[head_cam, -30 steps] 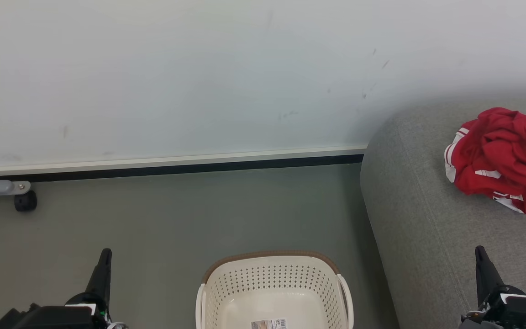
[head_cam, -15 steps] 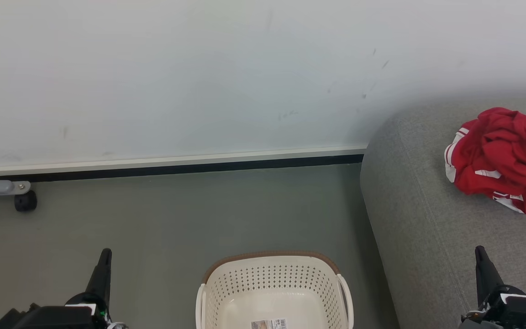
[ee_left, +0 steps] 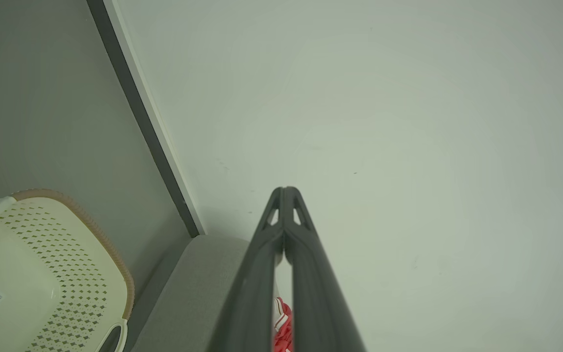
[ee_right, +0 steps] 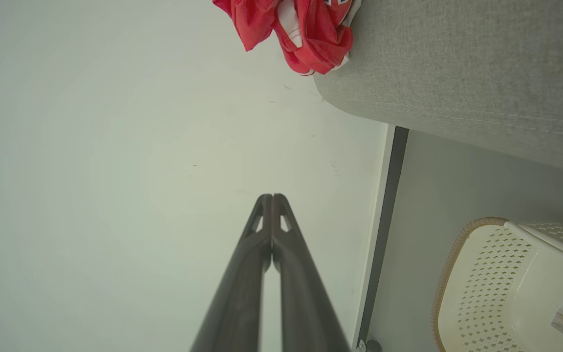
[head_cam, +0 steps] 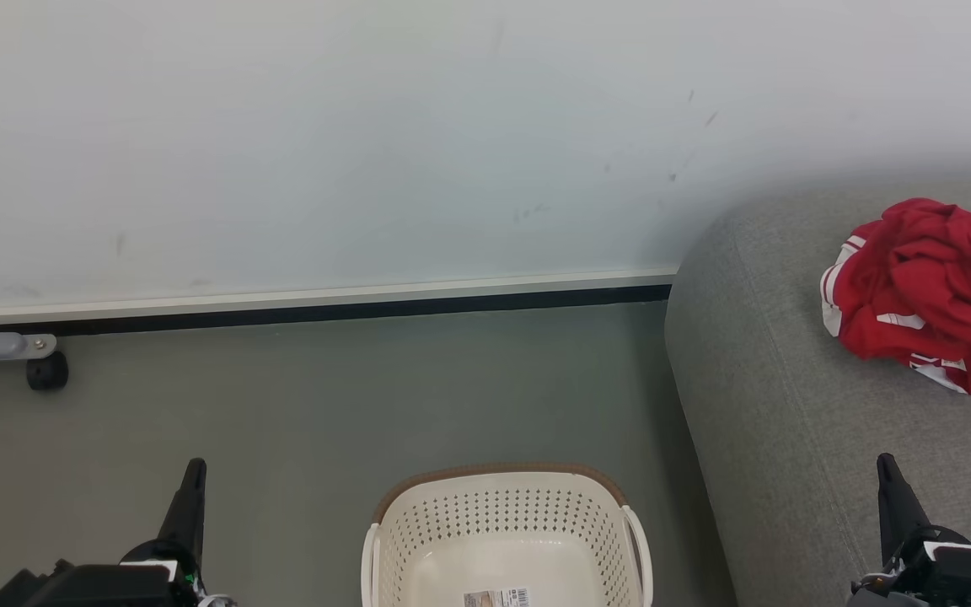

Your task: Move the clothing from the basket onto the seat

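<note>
The red clothing (head_cam: 928,291) lies bunched in a heap on the grey seat (head_cam: 789,405) at the right; white stripe trim shows at its edges. In the right wrist view the same clothing (ee_right: 306,29) hangs by the seat's rounded edge (ee_right: 457,73). The cream basket (head_cam: 506,539) stands on the floor at bottom centre, with just a barcode label on its bottom. My left gripper (head_cam: 194,469) rests at the lower left, fingers together and holding nothing. My right gripper (head_cam: 886,464) rests at the lower right over the seat's front, also shut and holding nothing.
A pale wall with a white and black skirting (head_cam: 308,303) runs behind the grey floor. A grey metal leg with a black caster (head_cam: 45,371) stands at the far left by the wall. The basket sits close to the seat's left side.
</note>
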You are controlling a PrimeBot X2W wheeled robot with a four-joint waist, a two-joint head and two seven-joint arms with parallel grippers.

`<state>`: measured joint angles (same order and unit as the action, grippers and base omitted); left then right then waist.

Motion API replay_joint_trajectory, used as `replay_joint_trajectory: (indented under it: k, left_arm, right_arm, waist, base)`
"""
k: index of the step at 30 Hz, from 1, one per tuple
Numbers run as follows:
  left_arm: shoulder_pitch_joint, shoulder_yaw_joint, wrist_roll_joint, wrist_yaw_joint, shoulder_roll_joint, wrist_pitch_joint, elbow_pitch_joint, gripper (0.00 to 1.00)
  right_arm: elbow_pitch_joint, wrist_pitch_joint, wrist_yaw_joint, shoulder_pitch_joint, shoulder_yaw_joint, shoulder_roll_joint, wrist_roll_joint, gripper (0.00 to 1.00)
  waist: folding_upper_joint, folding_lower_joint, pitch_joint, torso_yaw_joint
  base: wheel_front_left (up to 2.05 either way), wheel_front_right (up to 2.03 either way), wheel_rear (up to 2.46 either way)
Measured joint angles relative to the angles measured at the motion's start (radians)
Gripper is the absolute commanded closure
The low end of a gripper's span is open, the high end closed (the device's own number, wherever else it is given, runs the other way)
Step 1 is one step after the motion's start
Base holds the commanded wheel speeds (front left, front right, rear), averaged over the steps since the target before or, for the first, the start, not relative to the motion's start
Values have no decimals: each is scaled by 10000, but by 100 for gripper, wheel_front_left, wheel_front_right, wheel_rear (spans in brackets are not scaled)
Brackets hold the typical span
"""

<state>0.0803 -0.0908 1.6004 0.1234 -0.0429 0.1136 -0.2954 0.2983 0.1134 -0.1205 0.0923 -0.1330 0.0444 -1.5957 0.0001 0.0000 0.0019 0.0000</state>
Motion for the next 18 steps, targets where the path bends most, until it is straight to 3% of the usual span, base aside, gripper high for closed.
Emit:
replay_joint_trajectory:
  k: [18]
  left_arm:
    - [0, 0, 0, 0, 0, 0, 2, 100]
  right_arm:
    - [-2, 0, 0, 0, 0, 0, 0, 100]
  waist:
    - [0, 0, 0, 0]
  base:
    - [0, 0, 0]
